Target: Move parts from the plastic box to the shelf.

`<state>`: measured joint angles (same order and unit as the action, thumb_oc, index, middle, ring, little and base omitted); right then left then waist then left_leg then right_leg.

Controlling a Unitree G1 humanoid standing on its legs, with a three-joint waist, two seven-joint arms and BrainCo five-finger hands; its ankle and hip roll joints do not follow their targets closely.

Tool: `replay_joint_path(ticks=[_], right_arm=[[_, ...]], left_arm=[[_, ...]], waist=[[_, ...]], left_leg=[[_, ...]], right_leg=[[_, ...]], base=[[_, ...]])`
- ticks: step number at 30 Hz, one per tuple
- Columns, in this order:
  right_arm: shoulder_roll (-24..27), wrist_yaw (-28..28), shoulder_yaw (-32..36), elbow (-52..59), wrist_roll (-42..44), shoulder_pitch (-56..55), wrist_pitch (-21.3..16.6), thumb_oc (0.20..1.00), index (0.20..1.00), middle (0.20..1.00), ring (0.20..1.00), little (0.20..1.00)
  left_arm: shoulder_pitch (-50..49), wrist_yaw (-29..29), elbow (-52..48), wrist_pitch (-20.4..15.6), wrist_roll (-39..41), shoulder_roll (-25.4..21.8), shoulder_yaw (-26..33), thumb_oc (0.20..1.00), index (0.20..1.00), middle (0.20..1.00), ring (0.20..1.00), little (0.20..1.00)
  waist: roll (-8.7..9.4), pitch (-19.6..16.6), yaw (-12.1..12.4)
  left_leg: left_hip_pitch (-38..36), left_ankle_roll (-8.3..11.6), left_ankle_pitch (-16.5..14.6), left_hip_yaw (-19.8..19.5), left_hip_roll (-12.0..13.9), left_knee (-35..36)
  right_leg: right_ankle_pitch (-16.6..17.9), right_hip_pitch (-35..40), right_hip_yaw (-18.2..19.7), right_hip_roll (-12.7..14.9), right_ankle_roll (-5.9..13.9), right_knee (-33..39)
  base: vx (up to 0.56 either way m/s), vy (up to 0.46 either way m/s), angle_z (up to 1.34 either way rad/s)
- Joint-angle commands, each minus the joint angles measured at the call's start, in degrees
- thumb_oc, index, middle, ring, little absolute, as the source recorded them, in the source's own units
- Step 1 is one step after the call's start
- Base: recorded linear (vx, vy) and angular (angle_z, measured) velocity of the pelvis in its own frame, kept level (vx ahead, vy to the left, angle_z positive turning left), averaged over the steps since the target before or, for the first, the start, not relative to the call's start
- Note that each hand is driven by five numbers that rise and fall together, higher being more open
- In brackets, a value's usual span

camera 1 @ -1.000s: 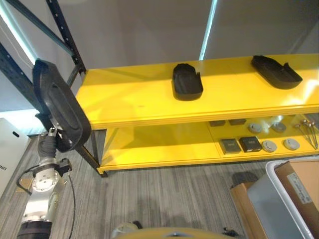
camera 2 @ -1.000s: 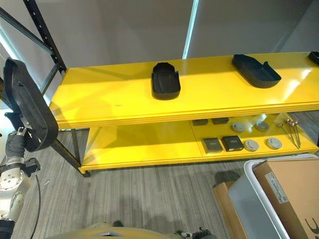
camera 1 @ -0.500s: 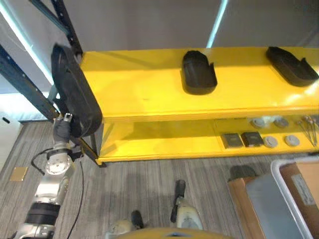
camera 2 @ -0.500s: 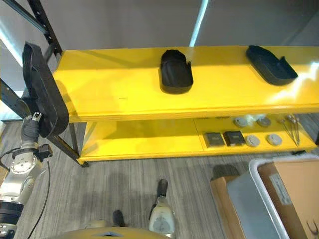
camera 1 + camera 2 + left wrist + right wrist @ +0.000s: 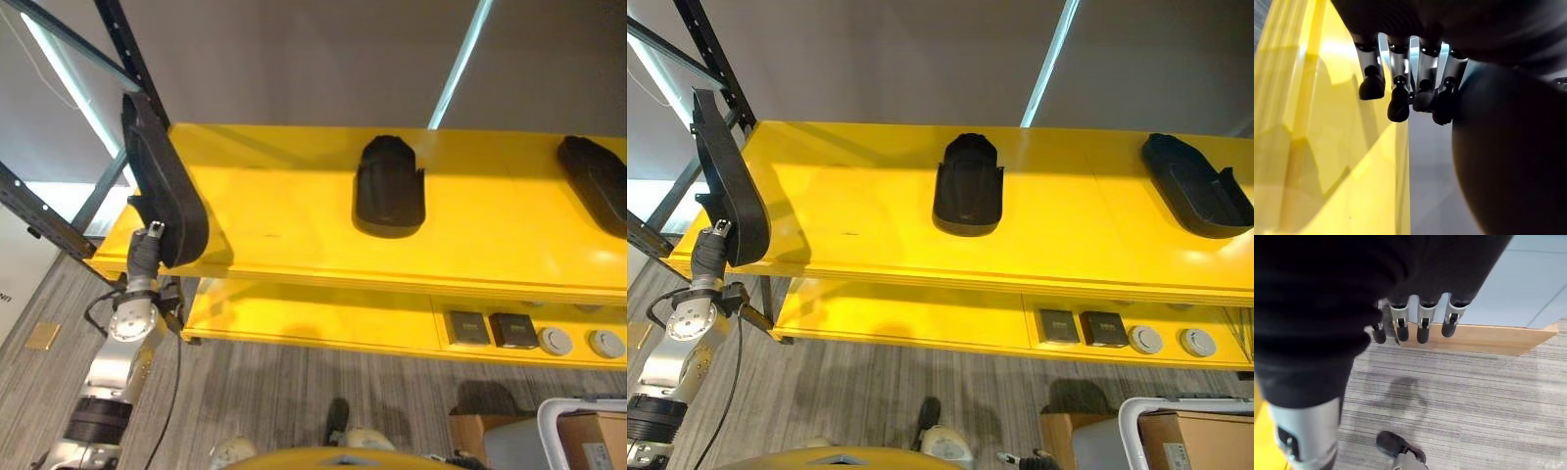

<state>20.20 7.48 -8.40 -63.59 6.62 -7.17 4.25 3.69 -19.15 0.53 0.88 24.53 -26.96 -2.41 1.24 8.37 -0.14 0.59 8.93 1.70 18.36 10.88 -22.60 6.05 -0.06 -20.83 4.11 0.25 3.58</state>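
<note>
Left hand (image 5: 1405, 93) at frame left, fingers curled round a big black part (image 5: 162, 186), above the yellow shelf's (image 5: 294, 211) left end, right hand (image 5: 1415, 323) hanging with fingers straight, holding nothing

The shelf (image 5: 872, 211) looks like painted metal, a smooth yellow coat with a soft sheen where light falls across it. Its upright post (image 5: 720, 69) is dark matt metal with punched holes. The black part (image 5: 162, 191) held at the shelf's left end, and the 2 black parts (image 5: 968, 186) (image 5: 1198, 196) lying on top, read as matt moulded plastic. The floor (image 5: 1459, 396) is a grey ribbed carpet, rough. A cardboard edge (image 5: 1479, 338) by it is dull brown.
</note>
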Motion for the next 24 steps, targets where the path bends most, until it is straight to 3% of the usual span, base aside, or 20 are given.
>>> replay_joint_path(ticks=[1, 2, 4, 5, 7, 13, 24], right_arm=[[1.67, -0.38, -0.92, -1.36, 0.33, -1.28, -0.31, 1.000, 1.000, 1.000, 1.000, 1.000], [1.73, -0.39, -0.90, -1.34, 0.27, -1.27, -0.33, 1.000, 1.000, 1.000, 1.000, 1.000], [2.90, -0.27, -1.43, 1.13, 1.29, -1.74, 1.18, 1.000, 1.000, 1.000, 1.000, 1.000], [2.91, -0.27, -1.44, 1.21, 1.31, -1.77, 1.25, 1.000, 1.000, 1.000, 1.000, 1.000], [3.12, 0.01, -1.63, 3.72, 2.00, -3.00, 2.99, 1.000, 1.000, 1.000, 1.000, 1.000], [2.78, -1.55, -1.72, 2.95, -1.80, -4.81, 1.23, 1.000, 1.000, 1.000, 1.000, 1.000], [5.26, -2.84, -4.24, 3.32, -4.14, -4.45, 1.74, 1.000, 1.000, 1.000, 1.000, 1.000]], left_arm=[[3.74, 2.67, -2.73, -2.63, -7.20, -4.30, 2.45, 0.200, 0.200, 0.200, 0.200, 0.200], [3.77, 2.76, -2.63, -2.54, -7.65, -4.44, 2.42, 0.200, 0.200, 0.200, 0.200, 0.200], [4.20, 2.43, -2.36, -0.79, -14.31, -7.15, 2.08, 0.200, 0.200, 0.200, 0.200, 0.200], [4.19, 2.43, -2.40, -0.73, -14.35, -7.13, 2.10, 0.200, 0.200, 0.200, 0.200, 0.200], [6.30, 3.28, 1.10, 1.69, -14.70, -12.06, 2.42, 0.200, 0.200, 0.200, 0.200, 0.200], [11.99, 5.60, 10.43, 4.91, -16.42, -16.72, -0.46, 0.200, 0.200, 0.200, 0.200, 0.200], [24.32, 4.23, 30.72, 7.57, -17.69, -17.86, -9.13, 0.200, 0.200, 0.200, 0.200, 0.200]], waist=[[-0.60, -0.73, -1.41], [-0.59, -0.72, -1.46], [-1.39, -0.41, -2.13], [-1.39, -0.39, -2.15], [-1.54, -1.49, -3.37], [-2.16, -2.94, -5.47], [-2.16, -3.43, -8.64]], left_leg=[[2.80, -1.88, 1.29, 4.36, 3.17, 9.95], [2.30, -1.93, 1.70, 4.60, 2.96, 11.47], [2.02, -1.02, 5.73, 4.22, 4.57, 15.39], [2.01, -1.00, 5.74, 4.20, 4.58, 15.39], [-1.40, -2.63, 2.10, 5.61, 2.70, 20.02], [-4.93, -3.10, 0.93, 7.60, -0.40, 24.06], [-4.34, -3.83, 0.47, 10.39, -0.51, 23.55]], right_leg=[[-3.62, 2.16, 1.85, 0.83, 5.09, -0.25], [-3.56, 2.25, 1.83, 1.03, 5.23, -0.21], [-3.78, 3.00, 2.49, 1.58, 5.65, -0.57], [-3.80, 3.01, 2.48, 1.58, 5.64, -0.59], [-3.67, 3.23, 1.71, 3.66, 6.70, -1.10], [-3.14, 3.07, 2.34, 4.86, 8.34, -0.71], [-3.57, 2.17, 4.01, 4.68, 8.35, -0.83]], base=[[0.05, 0.147, 0.00], [0.06, 0.184, 0.13], [0.10, 0.167, 0.11], [0.13, 0.165, -0.11], [0.10, 0.174, -0.22], [0.06, 0.104, -0.15], [0.02, 0.022, -0.10]])
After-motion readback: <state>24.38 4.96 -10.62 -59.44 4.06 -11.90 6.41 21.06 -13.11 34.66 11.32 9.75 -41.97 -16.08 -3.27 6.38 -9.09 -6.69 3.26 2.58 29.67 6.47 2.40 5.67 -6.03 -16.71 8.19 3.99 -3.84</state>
